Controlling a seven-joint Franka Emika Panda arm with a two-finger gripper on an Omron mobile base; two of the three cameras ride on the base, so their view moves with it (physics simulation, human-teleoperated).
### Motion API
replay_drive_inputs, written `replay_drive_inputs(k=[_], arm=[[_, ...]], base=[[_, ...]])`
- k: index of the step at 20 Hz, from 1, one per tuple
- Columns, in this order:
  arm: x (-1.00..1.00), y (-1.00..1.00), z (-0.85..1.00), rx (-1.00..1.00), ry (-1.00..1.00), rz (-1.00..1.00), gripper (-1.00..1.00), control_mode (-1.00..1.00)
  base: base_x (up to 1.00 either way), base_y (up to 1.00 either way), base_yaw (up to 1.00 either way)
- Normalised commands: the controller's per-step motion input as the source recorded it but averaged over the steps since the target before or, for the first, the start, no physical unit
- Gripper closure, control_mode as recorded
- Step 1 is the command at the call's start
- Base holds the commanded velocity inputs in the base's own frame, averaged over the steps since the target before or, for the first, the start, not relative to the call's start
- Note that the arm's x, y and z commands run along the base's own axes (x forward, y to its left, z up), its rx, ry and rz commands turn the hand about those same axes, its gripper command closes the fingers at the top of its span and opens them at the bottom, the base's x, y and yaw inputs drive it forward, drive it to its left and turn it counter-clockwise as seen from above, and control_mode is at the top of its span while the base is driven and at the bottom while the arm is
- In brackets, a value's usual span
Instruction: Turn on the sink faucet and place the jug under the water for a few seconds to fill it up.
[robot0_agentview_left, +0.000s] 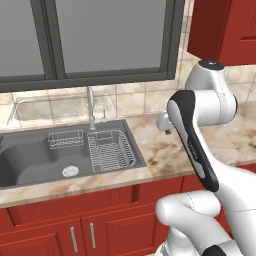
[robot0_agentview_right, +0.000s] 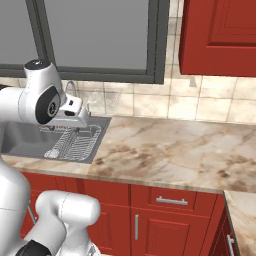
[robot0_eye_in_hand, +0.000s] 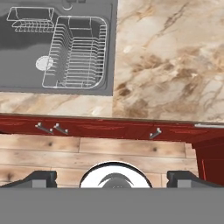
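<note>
The dark grey sink (robot0_agentview_left: 30, 160) is set into the counter at the left, with a round silver drain (robot0_agentview_left: 70, 171) and wire racks (robot0_agentview_left: 111, 150). Behind the basin stands the slim chrome sink faucet (robot0_agentview_left: 91, 107). My gripper (robot0_eye_in_hand: 113, 178) hangs high over the floor in front of the counter, to the right of the sink, pointing down. Its fingertips (robot0_eye_in_hand: 41, 177) stand far apart with nothing between them, so it is open. In the hand view the sink (robot0_eye_in_hand: 17, 65) lies at the upper left. The hand (robot0_agentview_right: 72, 115) partly covers the faucet (robot0_agentview_right: 70, 86). The jug and the water are out of view.
Marble counter (robot0_agentview_right: 170, 150) stretches right of the sink. Red base cabinets (robot0_agentview_left: 100, 225) with silver handles run below it, and a red wall cabinet (robot0_agentview_right: 220, 35) hangs at the upper right. A dark-framed window (robot0_agentview_left: 100, 35) sits behind the faucet. Wooden floor (robot0_eye_in_hand: 87, 153) lies beneath the hand.
</note>
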Motion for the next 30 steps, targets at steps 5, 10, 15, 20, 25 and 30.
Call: replay_drive_inputs(k=[5,10,15,20,25,30], arm=[[0.00,-0.01,-0.26,0.12,0.00,0.04,-1.00,-1.00],[0.35,0.09,-0.18,0.14,0.00,0.01,-1.00,-1.00],[0.75,0.05,-0.06,0.22,0.00,0.01,-1.00,-1.00],[0.75,0.00,0.00,0.16,0.00,0.06,-1.00,-1.00],[0.47,0.00,-0.07,0.14,0.00,0.02,-1.00,-1.00],[0.05,0.01,-0.10,0.08,0.00,0.00,-1.00,-1.00]], base=[[0.00,0.00,0.00],[0.00,0.00,0.00],[0.00,0.00,0.00],[0.00,0.00,0.00],[0.00,0.00,0.00],[0.00,0.00,0.00]])
